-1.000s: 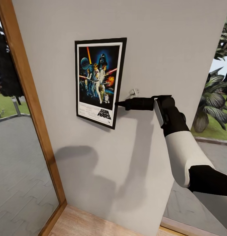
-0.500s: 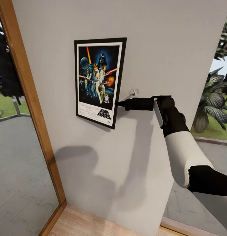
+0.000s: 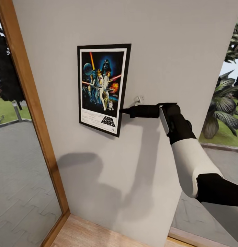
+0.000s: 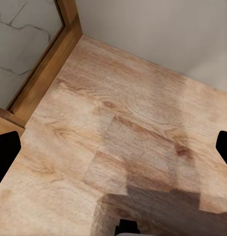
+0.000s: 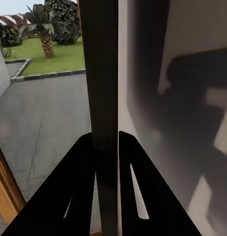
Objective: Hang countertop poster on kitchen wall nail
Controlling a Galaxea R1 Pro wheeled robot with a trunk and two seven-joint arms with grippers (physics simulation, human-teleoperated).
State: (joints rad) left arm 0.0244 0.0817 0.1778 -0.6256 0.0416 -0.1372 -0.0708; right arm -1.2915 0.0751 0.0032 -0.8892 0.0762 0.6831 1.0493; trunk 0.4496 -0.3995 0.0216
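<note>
Right gripper [image 3: 124,110] clamps the Star Wars poster [image 3: 102,87] by its edge, flat against the grey wall [image 3: 173,41]; best eased gently until it catches.

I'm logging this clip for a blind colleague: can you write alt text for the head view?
The right gripper pinches the right edge of a framed Star Wars poster, holding it flat against a light-grey wall. A small white fitting sticks out of the wall just above the gripper. A wood-framed window is at left, with garden plants at right.
</note>
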